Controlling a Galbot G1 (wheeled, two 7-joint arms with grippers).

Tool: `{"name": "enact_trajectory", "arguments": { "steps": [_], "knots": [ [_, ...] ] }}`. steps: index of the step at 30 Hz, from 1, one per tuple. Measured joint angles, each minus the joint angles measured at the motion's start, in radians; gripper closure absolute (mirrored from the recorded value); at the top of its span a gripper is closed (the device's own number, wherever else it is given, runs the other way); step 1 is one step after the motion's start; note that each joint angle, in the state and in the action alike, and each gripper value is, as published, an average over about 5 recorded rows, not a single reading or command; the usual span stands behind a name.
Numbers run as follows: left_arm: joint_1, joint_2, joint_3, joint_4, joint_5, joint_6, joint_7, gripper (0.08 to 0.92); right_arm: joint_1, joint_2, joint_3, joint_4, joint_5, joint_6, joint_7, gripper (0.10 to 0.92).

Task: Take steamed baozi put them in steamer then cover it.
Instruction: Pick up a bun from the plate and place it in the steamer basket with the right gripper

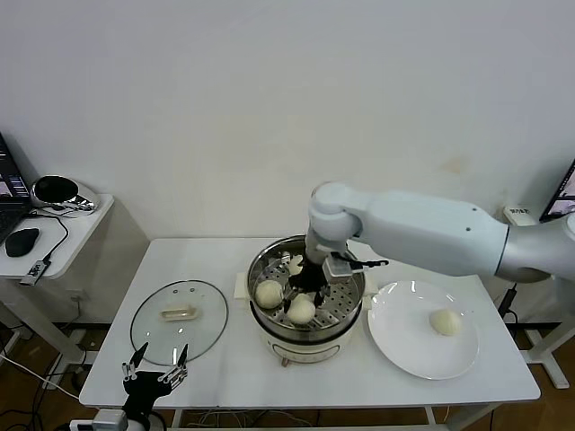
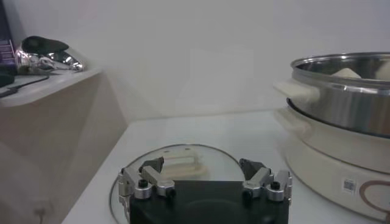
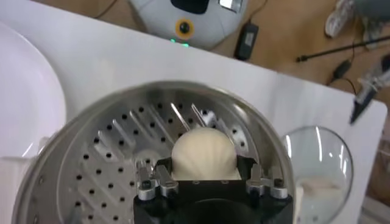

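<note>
The steamer (image 1: 305, 334) stands mid-table on its cream pot base. Two baozi (image 1: 269, 293) (image 1: 301, 310) lie on its perforated floor (image 3: 116, 152). My right gripper (image 1: 312, 277) reaches down into the basket. In the right wrist view this gripper (image 3: 204, 167) is shut on a third baozi (image 3: 203, 149), low over the floor, with a finger against each side. Another baozi (image 1: 445, 321) rests on the white plate (image 1: 404, 346). The glass cover (image 1: 180, 321) lies flat, left of the steamer. My left gripper (image 1: 154, 373) hangs open at the table's front edge, just short of the cover (image 2: 183, 161).
A low side table (image 1: 63, 224) at the far left carries a mouse, a cable and a shiny metal object. The steamer wall (image 2: 347, 91) rises close to the right of the left gripper. A robot base (image 3: 189, 21) and cables lie on the floor beyond the table.
</note>
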Motion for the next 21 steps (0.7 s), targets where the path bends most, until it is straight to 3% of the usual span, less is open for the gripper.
{"name": "enact_trajectory", "arguments": {
  "steps": [16, 21],
  "knots": [
    [-0.004, -0.001, 0.001, 0.009, -0.006, 0.000, 0.000, 0.177, -0.012, 0.023, -0.010, -0.017, -0.057, 0.008, -0.005, 0.368],
    [-0.005, -0.002, 0.003, 0.012, -0.005, 0.000, 0.000, 0.177, -0.002, 0.012, -0.020, -0.006, -0.053, -0.013, 0.010, 0.267]
  ]
}}
